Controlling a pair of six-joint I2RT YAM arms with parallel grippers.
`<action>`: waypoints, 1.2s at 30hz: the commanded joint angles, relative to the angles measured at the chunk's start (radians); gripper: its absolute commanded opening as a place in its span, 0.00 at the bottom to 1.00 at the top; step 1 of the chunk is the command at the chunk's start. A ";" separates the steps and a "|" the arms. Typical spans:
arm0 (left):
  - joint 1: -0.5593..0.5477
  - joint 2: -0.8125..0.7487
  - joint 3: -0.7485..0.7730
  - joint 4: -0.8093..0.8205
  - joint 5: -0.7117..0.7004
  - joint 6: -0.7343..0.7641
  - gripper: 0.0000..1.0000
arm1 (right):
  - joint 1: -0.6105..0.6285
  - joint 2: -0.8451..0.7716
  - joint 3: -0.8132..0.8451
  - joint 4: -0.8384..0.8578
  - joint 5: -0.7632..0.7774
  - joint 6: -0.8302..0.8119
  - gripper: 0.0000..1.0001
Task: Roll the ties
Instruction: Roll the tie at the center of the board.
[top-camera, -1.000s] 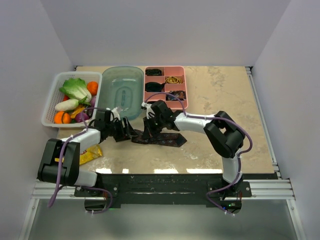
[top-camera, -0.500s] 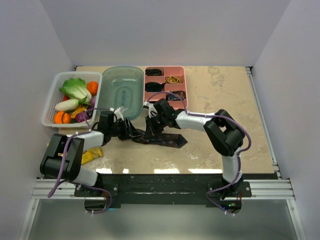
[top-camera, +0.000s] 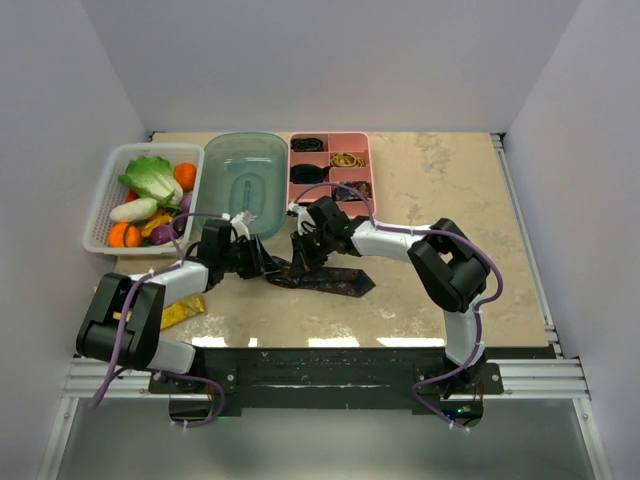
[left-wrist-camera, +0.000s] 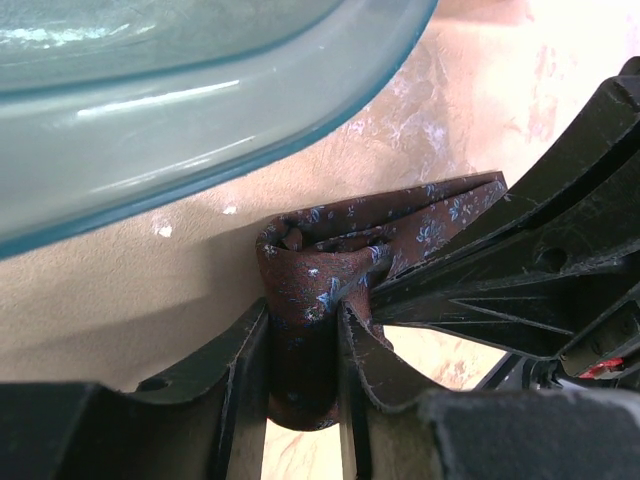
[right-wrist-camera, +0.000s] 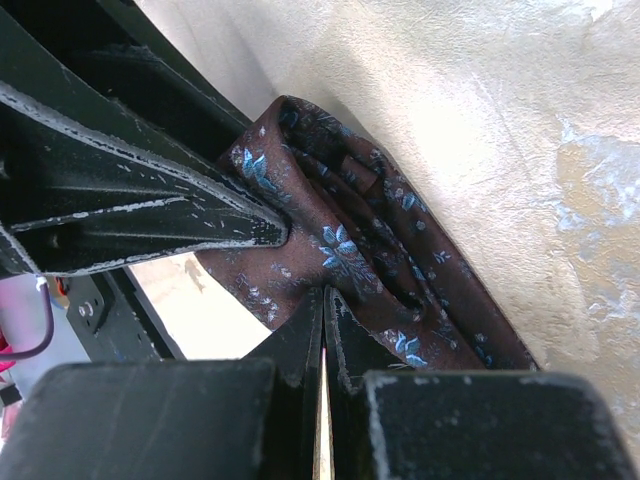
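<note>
Brown-maroon speckled fabric necktie (top-camera: 322, 278) flat on beige marbled tabletop (top-camera: 440, 190), end nearest translucent teal plastic tub (top-camera: 245, 185) rolled up (loosely, folds showing). Left hand (left-wrist-camera: 303, 315) clamped on that roll, one finger each side. Right hand (right-wrist-camera: 322, 295) pressed together, tips against necktie fabric just beside roll.

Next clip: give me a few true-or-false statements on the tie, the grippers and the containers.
1. The left gripper straddles the rolled end of the tie. True.
2. The right gripper is wide open. False: it is shut, its tips at the tie.
3. The tie lies inside the tub. False: it lies on the table, beside the tub.
4. The basket holds vegetables. True.
</note>
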 joint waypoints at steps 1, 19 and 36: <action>-0.012 -0.050 0.042 -0.075 -0.020 0.052 0.10 | -0.007 -0.015 0.022 -0.052 0.075 -0.038 0.00; -0.078 -0.115 0.181 -0.323 -0.227 0.111 0.07 | -0.004 -0.032 0.045 -0.060 0.102 -0.042 0.00; -0.197 -0.108 0.304 -0.448 -0.404 0.105 0.04 | 0.024 0.052 0.122 -0.016 0.054 0.013 0.00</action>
